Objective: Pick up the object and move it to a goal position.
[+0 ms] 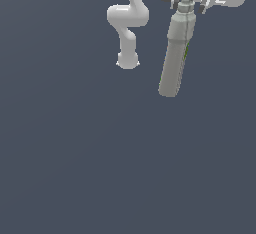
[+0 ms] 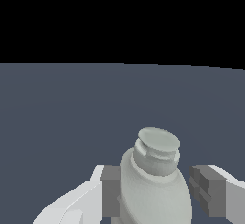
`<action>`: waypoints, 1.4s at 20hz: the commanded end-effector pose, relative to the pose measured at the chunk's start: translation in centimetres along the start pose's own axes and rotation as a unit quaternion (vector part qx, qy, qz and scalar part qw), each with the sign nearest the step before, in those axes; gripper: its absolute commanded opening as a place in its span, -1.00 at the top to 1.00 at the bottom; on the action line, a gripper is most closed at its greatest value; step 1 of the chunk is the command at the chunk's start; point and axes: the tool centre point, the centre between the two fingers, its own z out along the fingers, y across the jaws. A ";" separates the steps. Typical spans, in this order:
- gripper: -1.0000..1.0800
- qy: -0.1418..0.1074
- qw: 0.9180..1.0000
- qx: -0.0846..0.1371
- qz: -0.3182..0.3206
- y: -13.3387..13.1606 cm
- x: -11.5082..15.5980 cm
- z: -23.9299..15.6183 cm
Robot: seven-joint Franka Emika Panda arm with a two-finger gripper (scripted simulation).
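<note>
One bottle (image 1: 175, 53) hangs from the gripper (image 1: 188, 6) near the top of the exterior view, toward that view's right, clear of the flat dark floor (image 1: 75, 168). Its narrower cap sits up between the fingers while the long body trails below, tilted slightly so the base swings toward the exterior view's left. A faint green strip shows along one edge.

From the wrist view, the fingers (image 2: 111, 192) appear set wide apart about the bottle's (image 2: 155, 189) shoulder, one dark pad touching it; the opposite pad seems just apart, though the angle makes that hard to judge.

No goal marker is visible in either view, so how far the carry has to run cannot be told.

With the hold so high on a long, slim body, the sensible course is a slow, even transfer: avoid sharp turns that would set the base swinging, maintain squeeze, and hold the height until the bottle is over its destination.

The arm's base (image 1: 128, 60) stands well apart, behind.
</note>
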 end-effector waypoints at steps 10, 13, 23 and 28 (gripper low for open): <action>1.00 0.017 1.000 -0.006 0.005 -0.5 0.4 -0.8; 1.00 0.017 1.000 -0.006 0.005 -0.4 0.7 -0.7; 1.00 0.017 1.000 -0.007 0.004 0.0 4.6 1.3; 1.00 0.018 1.000 -0.007 0.004 0.3 8.0 3.1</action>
